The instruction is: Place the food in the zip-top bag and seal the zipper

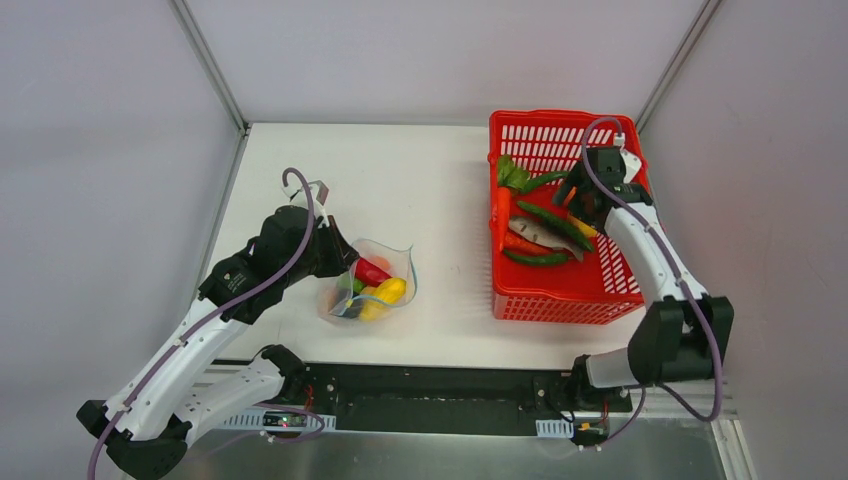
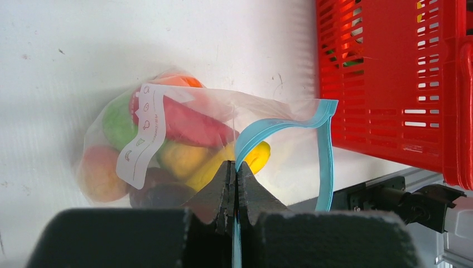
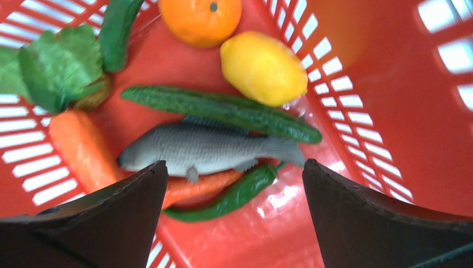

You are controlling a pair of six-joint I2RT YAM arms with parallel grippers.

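Observation:
The clear zip-top bag [image 1: 372, 283] lies on the white table with its mouth gaping; it also shows in the left wrist view [image 2: 167, 145]. Inside are red [image 2: 192, 125], green [image 2: 118, 124], yellow [image 2: 215, 167], orange and dark purple toy food pieces. My left gripper [image 2: 235, 167] is shut on the teal-blue zipper [image 2: 326, 151] at one end of the bag's mouth; from above it sits at the bag's left side [image 1: 345, 262]. My right gripper [image 3: 234, 173] is open and empty above the red basket [image 1: 610, 290], over a grey fish [image 3: 201, 148], cucumber, lemon [image 3: 263, 67] and orange.
The red mesh basket [image 3: 401, 111] at the right holds a carrot [image 3: 83, 148], green peppers, leafy greens [image 3: 53, 67], a fish and other pieces. The basket's near wall shows in the left wrist view [image 2: 390, 78], close to the bag. The table's near edge and metal rail lie just in front of the bag.

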